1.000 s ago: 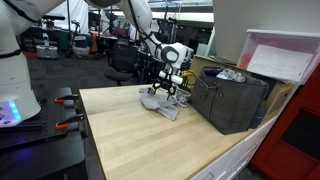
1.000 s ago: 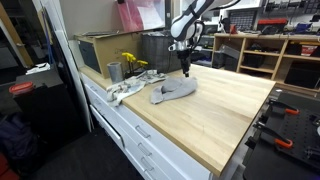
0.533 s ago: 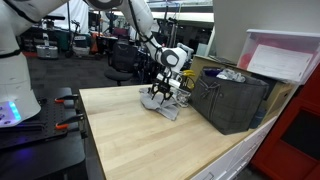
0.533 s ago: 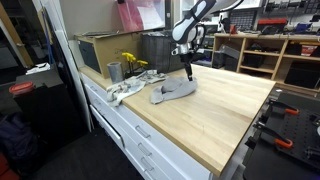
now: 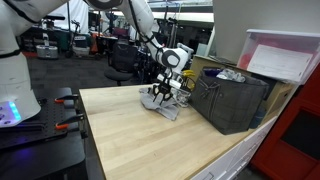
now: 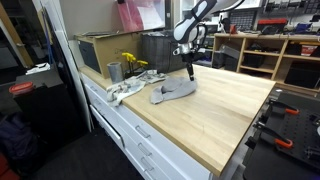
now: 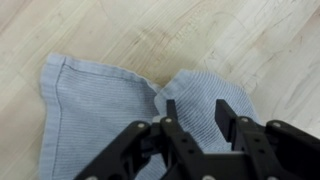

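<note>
1. The gripper has its jaws about half closed and closing, with nothing held. It is low over the cloth, and I cannot tell whether it touches it.
2. The grey-blue knitted cloth lies rumpled on the wooden tabletop. In the wrist view it reaches from under the fingers toward 10 o'clock.
3. In an exterior view, a dark crate stands at 3 o'clock from the cloth.
4. In an exterior view, a metal cup stands at 9 o'clock, apart from the cloth.
</note>
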Controlling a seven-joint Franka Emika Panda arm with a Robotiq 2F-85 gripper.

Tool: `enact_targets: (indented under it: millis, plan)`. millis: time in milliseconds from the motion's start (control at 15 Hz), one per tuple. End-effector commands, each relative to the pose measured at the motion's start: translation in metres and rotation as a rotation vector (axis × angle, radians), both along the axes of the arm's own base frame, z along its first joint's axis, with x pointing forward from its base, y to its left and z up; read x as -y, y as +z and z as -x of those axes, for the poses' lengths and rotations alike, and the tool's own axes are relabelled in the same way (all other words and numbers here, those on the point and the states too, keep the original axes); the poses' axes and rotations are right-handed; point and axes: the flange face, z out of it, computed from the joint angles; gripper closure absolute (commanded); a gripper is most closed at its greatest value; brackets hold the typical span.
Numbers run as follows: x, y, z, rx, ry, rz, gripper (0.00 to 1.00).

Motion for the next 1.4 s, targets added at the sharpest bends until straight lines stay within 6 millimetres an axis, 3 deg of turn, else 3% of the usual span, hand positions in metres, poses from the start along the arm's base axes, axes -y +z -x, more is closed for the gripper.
enact_targets:
  millis: [0, 133, 200, 267, 400, 533, 600, 1067, 1133, 1267, 1333]
  plan:
    - [0.004, -0.002, 0.003, -0.018, -0.019, 0.008, 0.79]
    - [0.001, -0.006, 0.005, -0.023, -0.017, -0.003, 0.48]
    - [0.000, -0.008, 0.005, -0.025, -0.016, -0.007, 0.55]
    - [-0.002, -0.011, 0.005, -0.028, -0.015, -0.011, 0.84]
    - [-0.003, -0.011, 0.005, -0.030, -0.018, -0.008, 0.81]
    - [0.000, -0.005, 0.005, -0.021, -0.027, -0.008, 0.97]
    - [0.003, -0.001, 0.005, -0.018, -0.035, -0.005, 1.00]
    - [0.025, 0.035, 0.019, 0.021, -0.063, -0.005, 1.00]
    - [0.025, 0.036, 0.019, 0.019, -0.072, -0.008, 0.74]
    - [0.023, 0.031, 0.016, 0.010, -0.074, -0.014, 0.68]
    - [0.020, 0.028, 0.013, 0.004, -0.077, -0.027, 0.59]
